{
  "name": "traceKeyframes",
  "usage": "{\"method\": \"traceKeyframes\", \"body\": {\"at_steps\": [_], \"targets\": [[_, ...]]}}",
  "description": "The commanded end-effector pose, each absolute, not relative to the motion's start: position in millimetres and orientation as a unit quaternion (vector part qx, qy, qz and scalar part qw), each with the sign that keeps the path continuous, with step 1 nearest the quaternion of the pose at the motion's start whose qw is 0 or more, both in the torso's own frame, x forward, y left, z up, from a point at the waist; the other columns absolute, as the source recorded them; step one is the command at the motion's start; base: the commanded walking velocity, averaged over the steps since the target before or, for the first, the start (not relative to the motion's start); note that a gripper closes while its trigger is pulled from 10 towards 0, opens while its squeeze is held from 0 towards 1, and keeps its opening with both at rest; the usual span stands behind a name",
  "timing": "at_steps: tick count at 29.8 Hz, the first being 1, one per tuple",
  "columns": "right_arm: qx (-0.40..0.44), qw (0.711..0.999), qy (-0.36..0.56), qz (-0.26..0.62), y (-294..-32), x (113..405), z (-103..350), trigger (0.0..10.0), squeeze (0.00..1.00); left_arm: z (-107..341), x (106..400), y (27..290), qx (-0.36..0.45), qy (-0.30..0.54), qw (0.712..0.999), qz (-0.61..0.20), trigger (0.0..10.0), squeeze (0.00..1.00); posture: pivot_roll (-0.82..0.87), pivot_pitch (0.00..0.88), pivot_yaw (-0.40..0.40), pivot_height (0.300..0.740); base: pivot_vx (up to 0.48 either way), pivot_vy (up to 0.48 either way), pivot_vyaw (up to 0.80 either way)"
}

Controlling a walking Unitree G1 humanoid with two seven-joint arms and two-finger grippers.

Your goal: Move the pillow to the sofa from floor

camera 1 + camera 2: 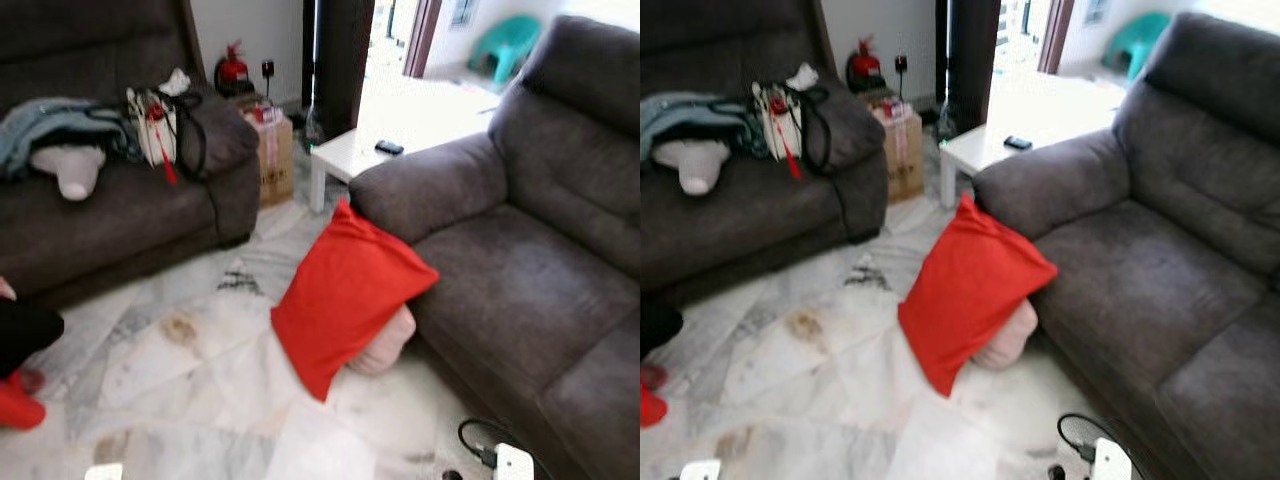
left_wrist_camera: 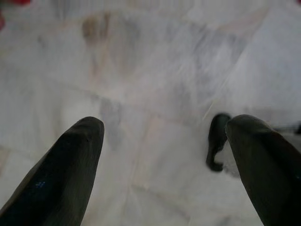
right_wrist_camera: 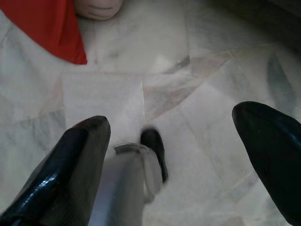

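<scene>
A red pillow (image 1: 345,295) stands tilted on the marble floor, leaning against the front of the grey sofa (image 1: 520,270) on the right. A pale pink cushion (image 1: 388,345) lies behind and under it. The pillow's corner (image 3: 47,26) and the pink cushion (image 3: 96,7) also appear in the right wrist view. My right gripper (image 3: 171,162) hangs open over bare tiles, well short of the pillow. My left gripper (image 2: 164,167) is open above the floor, holding nothing.
A second grey sofa (image 1: 120,215) at the left carries a blanket, a plush toy and a bag (image 1: 160,125). A white low table (image 1: 350,150) and a cardboard box (image 1: 272,150) stand behind. A cable and white part of my right arm show in front of the right sofa. A person's red-socked foot (image 1: 15,400) is at the far left.
</scene>
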State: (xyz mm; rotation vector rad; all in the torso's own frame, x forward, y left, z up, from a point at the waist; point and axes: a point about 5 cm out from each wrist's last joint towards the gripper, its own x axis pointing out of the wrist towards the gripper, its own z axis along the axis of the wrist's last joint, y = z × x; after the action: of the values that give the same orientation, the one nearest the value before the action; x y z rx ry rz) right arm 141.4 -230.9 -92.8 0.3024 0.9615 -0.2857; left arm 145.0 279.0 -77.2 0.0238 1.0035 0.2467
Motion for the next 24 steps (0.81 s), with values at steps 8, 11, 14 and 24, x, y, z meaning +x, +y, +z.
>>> {"method": "traceKeyframes", "body": {"at_steps": [8, 11, 14, 24], "targets": [[0.147, 0.866, 0.455, -0.145, -234, 142, -92, 10.0, 0.0, -80, 165, 248, 0.003, 0.48, 0.872, 0.101, 10.0, 0.0, 0.07, 0.046, -0.013, 0.74, 0.354, 0.0, 0.0], [0.147, 0.866, 0.455, -0.145, -233, 142, -92, 10.0, 0.0, -81, 166, 243, 0.002, 0.48, 0.872, 0.098, 10.0, 0.0, 0.06, 0.046, -0.014, 0.74, 0.355, 0.0, 0.0], [0.15, 0.867, 0.452, -0.144, -231, 144, -92, 10.0, 0.0, -82, 166, 242, 0.002, 0.48, 0.872, 0.098, 10.0, 0.0, 0.06, 0.047, -0.015, 0.74, 0.355, 0.0, 0.0], [0.151, 0.867, 0.452, -0.143, -231, 146, -91, 10.0, 0.0, -85, 151, 251, 0.003, 0.487, 0.867, 0.106, 10.0, 0.0, 0.07, 0.051, -0.016, 0.74, 0.35, 0.0, 0.0]]}}
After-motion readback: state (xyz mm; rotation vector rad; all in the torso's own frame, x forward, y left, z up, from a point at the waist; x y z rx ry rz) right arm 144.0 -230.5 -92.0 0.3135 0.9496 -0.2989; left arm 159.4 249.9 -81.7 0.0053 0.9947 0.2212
